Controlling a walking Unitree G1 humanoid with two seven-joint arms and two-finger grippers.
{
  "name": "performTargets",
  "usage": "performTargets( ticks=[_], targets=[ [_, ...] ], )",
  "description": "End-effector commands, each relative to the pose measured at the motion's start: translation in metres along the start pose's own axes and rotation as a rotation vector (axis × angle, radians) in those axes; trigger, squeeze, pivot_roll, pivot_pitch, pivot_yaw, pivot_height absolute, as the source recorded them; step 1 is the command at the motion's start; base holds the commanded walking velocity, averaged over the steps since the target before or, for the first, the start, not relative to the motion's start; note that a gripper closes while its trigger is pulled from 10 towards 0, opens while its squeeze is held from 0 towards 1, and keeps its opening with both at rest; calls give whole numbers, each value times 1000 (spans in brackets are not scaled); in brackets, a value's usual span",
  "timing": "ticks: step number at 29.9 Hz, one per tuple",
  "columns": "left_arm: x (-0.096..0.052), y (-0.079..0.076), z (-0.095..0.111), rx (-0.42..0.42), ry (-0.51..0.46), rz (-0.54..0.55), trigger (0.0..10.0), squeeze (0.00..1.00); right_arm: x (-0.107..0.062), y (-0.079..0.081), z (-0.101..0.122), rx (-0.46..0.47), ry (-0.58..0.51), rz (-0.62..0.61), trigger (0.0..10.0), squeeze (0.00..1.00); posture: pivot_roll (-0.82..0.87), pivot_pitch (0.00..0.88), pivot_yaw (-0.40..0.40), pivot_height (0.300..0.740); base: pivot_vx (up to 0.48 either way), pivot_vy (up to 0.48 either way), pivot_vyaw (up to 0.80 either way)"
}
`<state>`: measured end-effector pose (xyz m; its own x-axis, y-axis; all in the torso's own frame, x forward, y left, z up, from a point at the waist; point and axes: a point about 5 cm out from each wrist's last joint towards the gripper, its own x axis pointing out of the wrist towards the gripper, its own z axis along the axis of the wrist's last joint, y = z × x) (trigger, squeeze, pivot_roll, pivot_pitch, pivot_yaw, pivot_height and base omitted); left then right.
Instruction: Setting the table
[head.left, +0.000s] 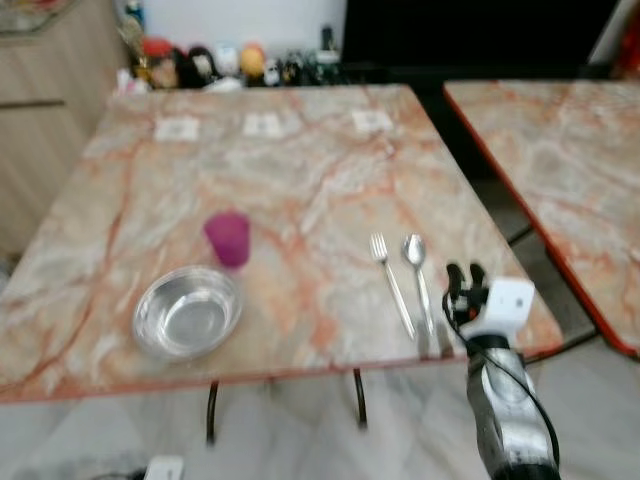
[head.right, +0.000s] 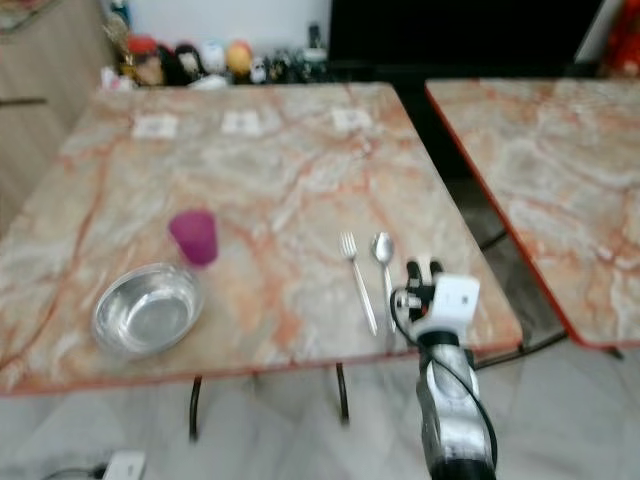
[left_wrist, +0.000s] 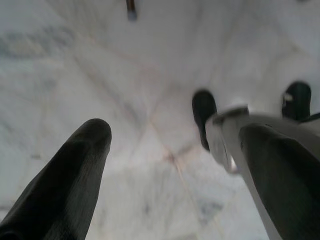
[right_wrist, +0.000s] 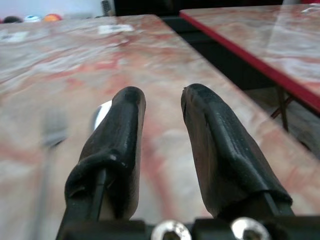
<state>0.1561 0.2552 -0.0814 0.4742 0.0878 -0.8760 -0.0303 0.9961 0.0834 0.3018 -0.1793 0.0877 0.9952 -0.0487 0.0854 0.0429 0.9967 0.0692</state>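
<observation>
Desk of orange-veined marble with a red rim is the largest thing before the robot, its near edge running across the lower part of the head views above dark metal legs. A second desk of the same marble stands to the right, and the two are separated by a dark gap that widens toward the robot onto pale marble floor. The middle and far stretch of the first desk is bare apart from three small white cards along the far side; beyond that edge sits a row of small colourful figures.

A steel bowl rests near the front left, close to the near edge. A purple cup stands upright just behind it, the two almost touching. To the right, a fork and a spoon lie side by side, handles toward the near edge, with the spoon on the right.

The right gripper hovers at the front right corner, just right of the spoon, its jaws spread a little with nothing between them. The left gripper hangs over the floor, jaws wide apart and empty.
</observation>
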Motion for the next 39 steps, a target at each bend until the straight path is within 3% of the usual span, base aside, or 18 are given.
performTargets(
  ticks=[1, 5, 17, 22, 23, 24, 29, 30, 31, 32, 35, 39],
  targets=[
    [-1, -1, -7, -5, 30, -18, 10000, 0, 2, 0, 5, 3, -12, 9, 10000, 0, 15, 56, -22, 740, 244, 0, 0],
    [-2, 6, -7, -15, 23, -12, 10000, 0, 2, 7, 7, -10, -16, 55, 10000, 0, 16, 58, -26, 740, 61, 0, 0],
    [5, -44, -10, -9, 31, -64, 10000, 0, -5, 16, 9, 10, -15, 101, 10000, 0, 16, 62, -27, 740, 0, 0, 140],
    [6, -50, -8, -7, 28, -70, 10000, 0, -13, 23, 4, 79, 83, 71, 10000, 0, 15, 63, -27, 740, 0, 0, 0],
    [6, -51, -8, -6, 27, -70, 10000, 0, -15, 24, 5, 89, 83, 70, 10000, 863, 15, 63, -26, 740, 0, 0, 0],
    [6, -51, -7, -5, 26, -71, 10000, 0, -17, 26, 6, 110, 82, 69, 10000, 1000, 15, 63, -26, 740, 0, 0, 0],
    [6, -39, -2, 2, 19, -66, 10000, 0, -21, 20, -6, 56, 207, -47, 10000, 976, 9, 65, -24, 740, 0, 0, 0],
    [6, -36, -2, 4, 19, -64, 10000, 0, -22, 17, -10, 36, 248, -68, 10000, 655, 12, 64, -26, 740, 0, 0, 0],
    [6, -36, -2, 4, 19, -64, 10000, 0, -22, 17, -10, 36, 248, -68, 10000, 655, 12, 64, -26, 740, 0, 0, 0],
    [5, -28, -2, 3, 18, -58, 10000, 0, -23, 17, -14, 24, 292, -52, 10000, 0, 12, 64, -26, 740, 0, 0, 0],
    [1, -10, -3, 1, 19, -41, 10000, 0, -23, 19, -17, 41, 331, -26, 10000, 0, 12, 64, -28, 740, 0, 0, 0],
    [-1, 0, -5, 3, 23, -33, 10000, 0, -19, 21, -16, 100, 335, -10, 10000, 0, 11, 65, -26, 740, 0, 0, 0]
  ],
)
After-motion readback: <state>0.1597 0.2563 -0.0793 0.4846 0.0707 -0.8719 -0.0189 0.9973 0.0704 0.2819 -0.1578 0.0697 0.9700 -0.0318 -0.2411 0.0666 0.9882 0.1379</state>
